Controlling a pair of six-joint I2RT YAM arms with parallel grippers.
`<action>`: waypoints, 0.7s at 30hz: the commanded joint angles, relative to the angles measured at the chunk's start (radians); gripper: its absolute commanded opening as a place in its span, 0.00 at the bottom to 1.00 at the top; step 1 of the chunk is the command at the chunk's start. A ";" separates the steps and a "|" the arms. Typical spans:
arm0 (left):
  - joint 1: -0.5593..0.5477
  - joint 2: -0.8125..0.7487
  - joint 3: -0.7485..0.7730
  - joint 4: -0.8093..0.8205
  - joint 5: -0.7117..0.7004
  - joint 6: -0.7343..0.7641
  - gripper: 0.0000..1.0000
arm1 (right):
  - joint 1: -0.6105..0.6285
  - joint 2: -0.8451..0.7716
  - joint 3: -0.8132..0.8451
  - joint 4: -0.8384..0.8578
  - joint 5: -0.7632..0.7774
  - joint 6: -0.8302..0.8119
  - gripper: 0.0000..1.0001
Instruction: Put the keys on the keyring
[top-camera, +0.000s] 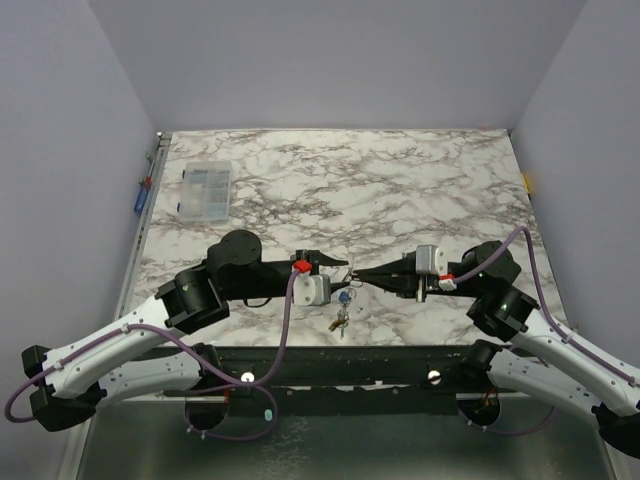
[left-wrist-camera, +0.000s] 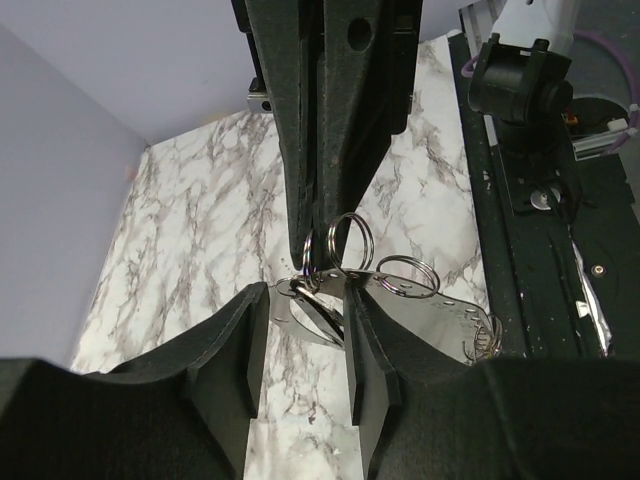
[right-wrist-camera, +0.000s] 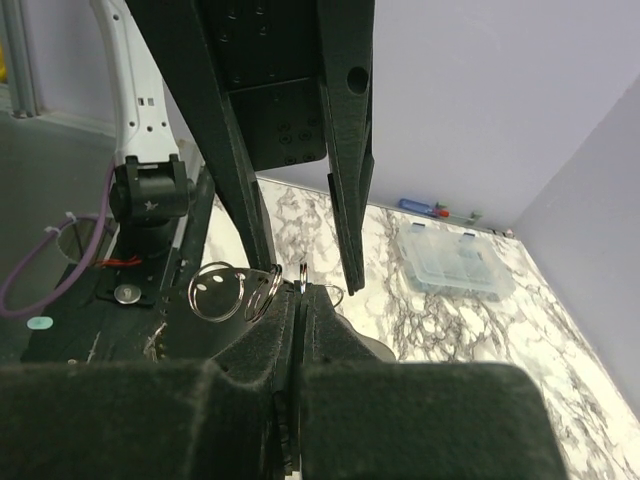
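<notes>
My two grippers meet tip to tip above the near middle of the marble table (top-camera: 400, 180). My right gripper (top-camera: 357, 279) is shut on the edge of a thin silvery keyring (right-wrist-camera: 302, 270); its jaws are pressed together in the right wrist view (right-wrist-camera: 300, 292). My left gripper (top-camera: 345, 268) is open, its fingers (left-wrist-camera: 250, 345) standing apart either side of a flat metal piece (left-wrist-camera: 300, 308). More steel loops (left-wrist-camera: 372, 240) sit by the fingertips. A blue-headed key (top-camera: 345, 297) and a small bunch of keys (top-camera: 341, 322) hang just below the grippers.
A clear plastic compartment box (top-camera: 204, 190) lies at the far left of the table and also shows in the right wrist view (right-wrist-camera: 455, 262). A blue and red tool (top-camera: 143, 193) lies along the left rail. Purple walls close three sides. The black base rail (top-camera: 350, 360) runs along the near edge.
</notes>
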 joint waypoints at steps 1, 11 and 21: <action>-0.003 0.006 0.012 0.018 0.045 0.019 0.38 | 0.003 -0.005 0.027 0.062 -0.018 0.013 0.01; -0.003 0.017 0.006 0.048 0.048 0.031 0.18 | 0.003 0.033 0.049 -0.005 -0.093 0.008 0.01; -0.003 0.033 0.009 0.050 0.014 -0.001 0.00 | 0.003 0.071 0.074 -0.039 -0.108 -0.007 0.01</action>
